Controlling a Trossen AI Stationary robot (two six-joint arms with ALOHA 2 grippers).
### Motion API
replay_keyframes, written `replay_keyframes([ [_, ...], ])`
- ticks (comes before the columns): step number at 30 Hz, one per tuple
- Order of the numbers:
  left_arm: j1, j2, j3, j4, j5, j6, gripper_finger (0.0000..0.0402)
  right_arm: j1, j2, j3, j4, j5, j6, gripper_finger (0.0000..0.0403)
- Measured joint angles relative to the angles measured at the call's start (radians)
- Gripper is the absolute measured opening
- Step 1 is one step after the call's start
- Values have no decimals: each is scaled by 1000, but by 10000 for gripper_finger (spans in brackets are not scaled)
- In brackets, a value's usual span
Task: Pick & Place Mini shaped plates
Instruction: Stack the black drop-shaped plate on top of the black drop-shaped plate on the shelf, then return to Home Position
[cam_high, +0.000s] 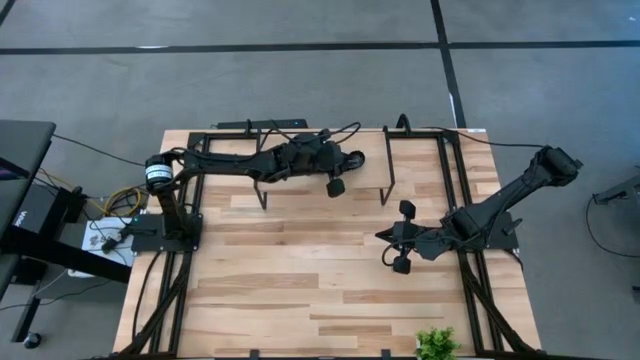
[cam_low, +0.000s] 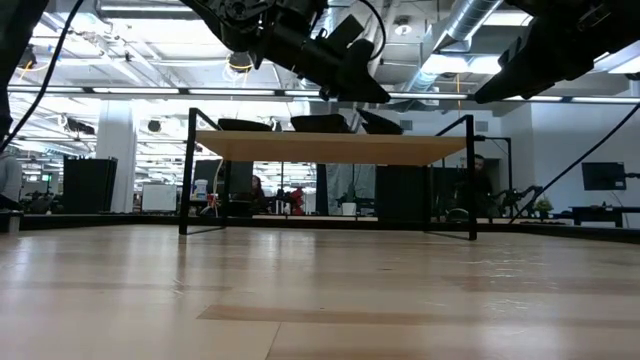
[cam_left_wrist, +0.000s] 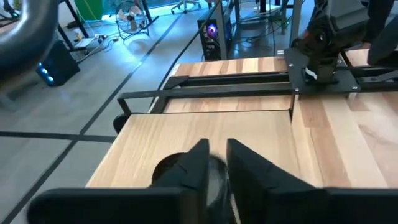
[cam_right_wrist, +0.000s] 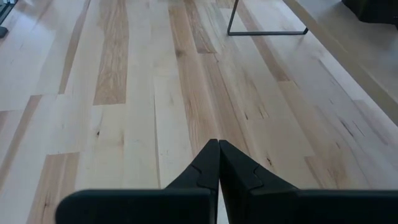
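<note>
While I watched from far away, the left end effector (cam_left_wrist: 217, 146) hung over the small raised shelf (cam_low: 320, 148) at the back of the counter (cam_right_wrist: 124, 93). Its two fingers stood a little bit apart, with a thin gap between them. Right under them lay one mini shaped plate (cam_left_wrist: 166, 169), dark and shiny, partly hidden by the fingers. I could not tell if the fingers touched it or not. I thought the arm was there because the shelf was the spot for the plates, either to drop one off or to pick one up. The gap was small because the rim of such a plate is thin, so the fingers did not need to go wide.

From the low view I saw more dark plates (cam_low: 320, 122) lying in a row on top of the shelf. That told me the shelf was where the plates were kept. I saw none down on the counter.

The right end effector (cam_right_wrist: 218, 146) waited low over the bare wood of the counter, just in front of the shelf. Its fingers were pressed tight together and held nothing. I guessed it stayed back so the two arms would not bump.
</note>
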Motion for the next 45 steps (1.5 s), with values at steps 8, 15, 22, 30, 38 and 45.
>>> replay_keyframes([
  [8, 0, 0, 0, 11, -8, -6, 114, 0, 0, 0, 0, 0, 0, 1],
  [15, -7, 0, 0, 16, -8, -18, 120, 0, 0, 0, 0, 0, 0, 1],
  [22, -88, -68, -2, -129, -8, -75, 101, 2, -19, 31, 11, 11, -138, 1],
  [30, -245, -407, -2, -536, -223, -53, 22, 32, -113, 109, 11, 11, -395, 1],
  [38, -452, -852, -207, -612, -302, -138, 6, 26, -138, 112, 38, 8, -274, 1],
  [45, -578, -1142, -617, -351, -416, -187, 7, 1, -232, 112, 75, -149, -286, 1],
])
